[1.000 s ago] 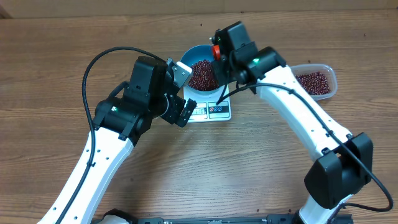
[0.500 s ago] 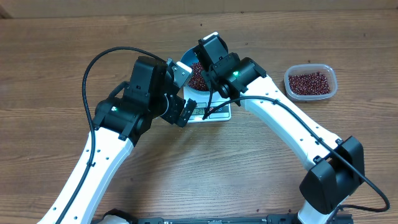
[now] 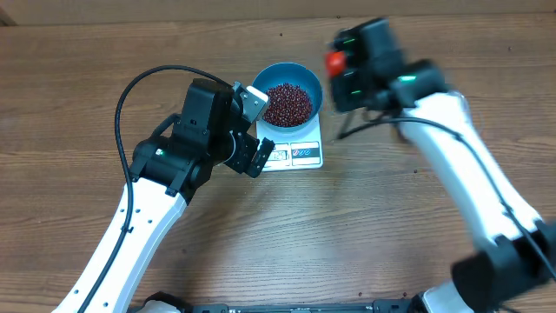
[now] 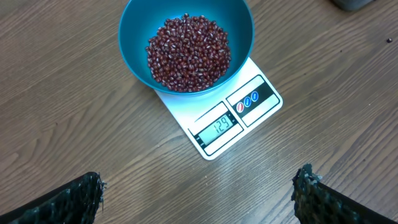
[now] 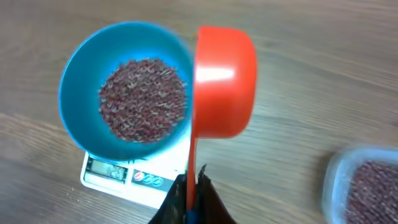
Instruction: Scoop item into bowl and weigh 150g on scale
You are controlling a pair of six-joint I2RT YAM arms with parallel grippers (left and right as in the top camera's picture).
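The left arm reaches in from the near left, elbow bent, its wrist stopped just left of the scale (image 4: 264,109) and its camera looking down on it; the left gripper (image 4: 196,202) hangs with its jaws spread wide and nothing between them, only the dark ridged fingertips (image 4: 71,199) showing at the lower corners of its view. The right arm, blurred in the overhead view, stretches from the near right up to the far side of the table (image 3: 87,69), its wrist to the right of the bowl (image 4: 134,37). The right gripper (image 5: 191,198) is clamped tight on the thin handle of a red scoop (image 5: 224,81), whose glossy cup hangs just right of the bowl's rim. The blue bowl stands on the far part of the white scale, holding a loose heap of small dark red-brown beans (image 4: 188,53) that covers its bottom. The display on the scale's near edge reads 129. A clear container (image 5: 367,180) with more beans lies to the right.
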